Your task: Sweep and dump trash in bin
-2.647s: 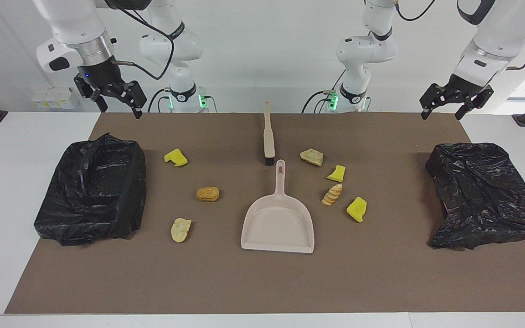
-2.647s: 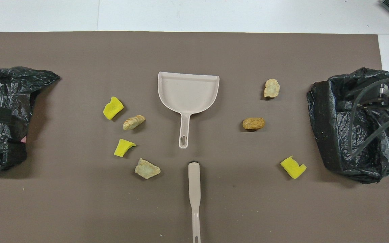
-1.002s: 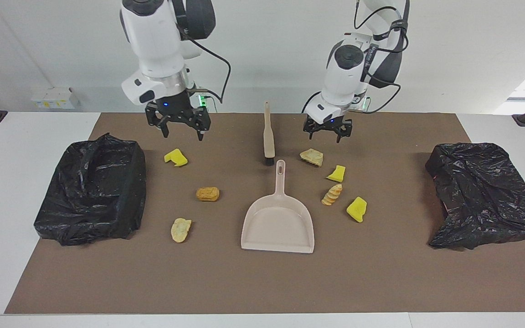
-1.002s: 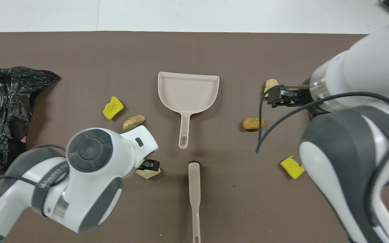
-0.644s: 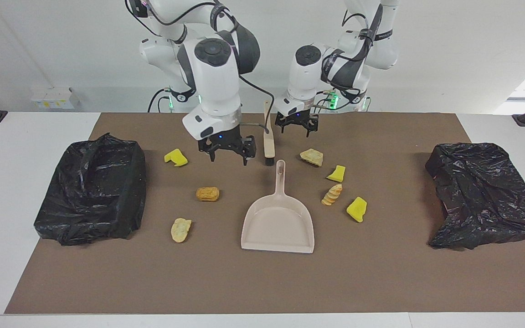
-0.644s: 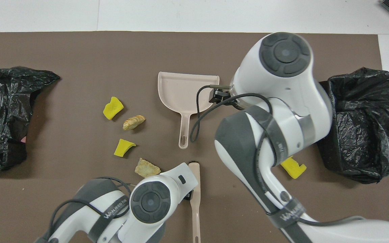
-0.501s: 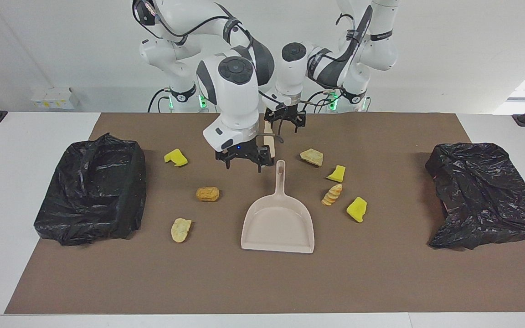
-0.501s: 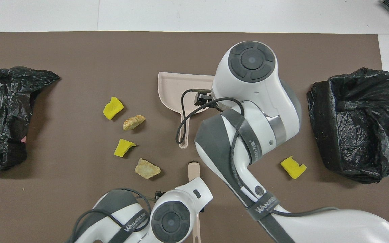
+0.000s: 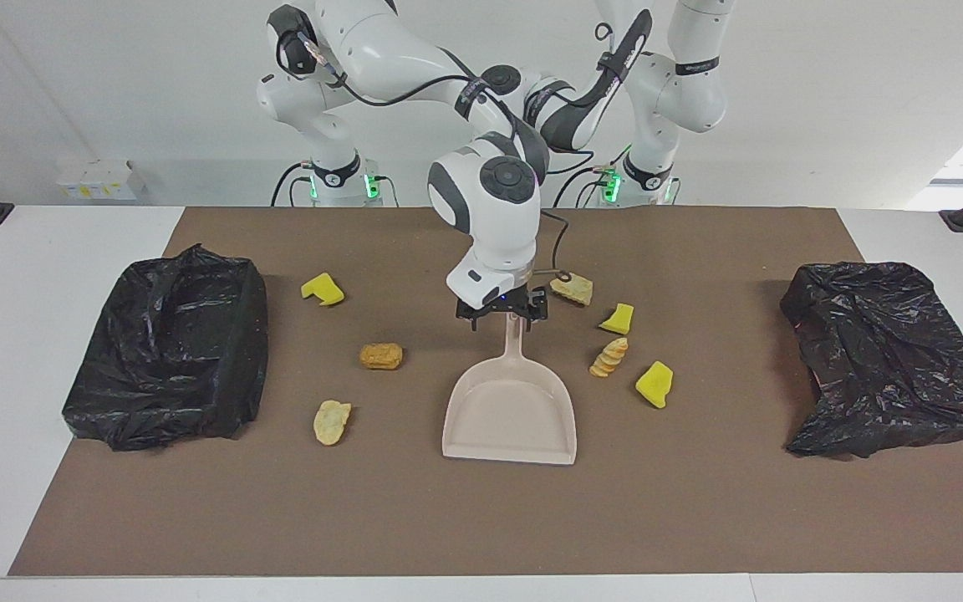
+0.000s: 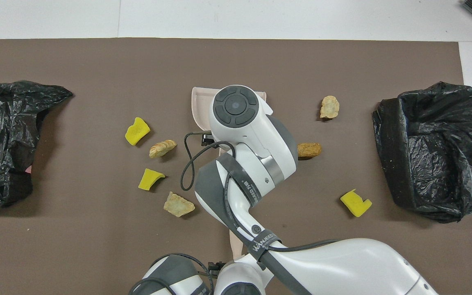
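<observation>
The beige dustpan [image 9: 508, 410] lies mid-mat, handle toward the robots. My right gripper [image 9: 502, 321] hangs open well above the handle's pan end, one finger on either side of it, not gripping. The trash lies loose around the pan: yellow sponge chunks [image 9: 324, 288] [image 9: 618, 318] [image 9: 654, 384] and tan bread-like pieces [image 9: 381, 356] [image 9: 331, 420] [image 9: 572, 288] [image 9: 609, 357]. Only a short stretch of the brush [image 10: 235, 245] shows, nearer the robots than the pan. My left arm [image 10: 228, 282] stands over the brush handle. Its gripper is hidden under its wrist and by the right arm.
Two bins lined with black bags stand on the brown mat [image 9: 699, 518]. One bin [image 9: 168, 351] is at the mat's right end and the other bin [image 9: 883, 355] at the mat's left end. The right arm [image 10: 244, 139] covers most of the pan from above.
The right gripper has moved from near the right-hand bin to over the dustpan's handle. The left arm has drawn back toward the brush handle's end. No trash has moved.
</observation>
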You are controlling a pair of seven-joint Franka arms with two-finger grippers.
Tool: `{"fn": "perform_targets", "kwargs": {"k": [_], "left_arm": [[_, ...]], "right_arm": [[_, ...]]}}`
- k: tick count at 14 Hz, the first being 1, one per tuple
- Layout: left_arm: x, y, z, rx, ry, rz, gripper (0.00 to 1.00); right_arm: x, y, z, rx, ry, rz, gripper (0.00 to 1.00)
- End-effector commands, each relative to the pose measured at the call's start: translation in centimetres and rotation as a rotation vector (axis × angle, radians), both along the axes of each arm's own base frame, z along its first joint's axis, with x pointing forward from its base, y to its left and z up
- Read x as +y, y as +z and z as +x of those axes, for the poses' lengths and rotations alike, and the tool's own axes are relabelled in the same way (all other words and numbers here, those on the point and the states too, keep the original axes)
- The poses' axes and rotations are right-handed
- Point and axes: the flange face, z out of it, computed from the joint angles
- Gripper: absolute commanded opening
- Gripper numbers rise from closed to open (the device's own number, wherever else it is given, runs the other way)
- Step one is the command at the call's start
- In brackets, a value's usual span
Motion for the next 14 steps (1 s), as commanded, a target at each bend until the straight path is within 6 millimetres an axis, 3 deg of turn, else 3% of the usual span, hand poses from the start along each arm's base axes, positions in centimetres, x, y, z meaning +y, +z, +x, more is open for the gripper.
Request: {"fn": "perform_targets", "kwargs": {"k": [1,5,6,8,9,11,14], "left_arm": [[-0.1,-1.4,-0.8,0.015,0.032,-0.012,0.85],[0.1,-1.8,-0.3,0.029,0.042,-0.014,0.06],[0.1,-1.8,-0.3,0.031,0.044,-0.012,0.0],[0.3,-1.8,0.0,0.035,0.051,-0.007,0.0],[0.5,-1.9,0.1,0.038,0.053,-0.002,0.0],[1.2,-1.7,0.7,0.049,0.07,0.014,0.0],[3.4,-1.5,0.7,0.08,0.07,0.058,0.0]], "right_arm": [[0.9,-0.8,0.6,-0.021,0.002,0.021,1.0],[1.0,-1.4,0.1,0.01,0.024,0.043,0.98],[1.2,-1.7,-0.1,0.017,0.024,0.041,0.97],[1.8,-2.9,-0.6,0.031,0.033,0.032,0.95],[1.5,-3.3,-0.7,0.037,0.032,0.025,0.91],[1.5,-3.6,-0.8,0.044,0.028,0.026,0.74],[1.7,-4.4,-1.3,0.059,0.009,0.036,0.69]]}}
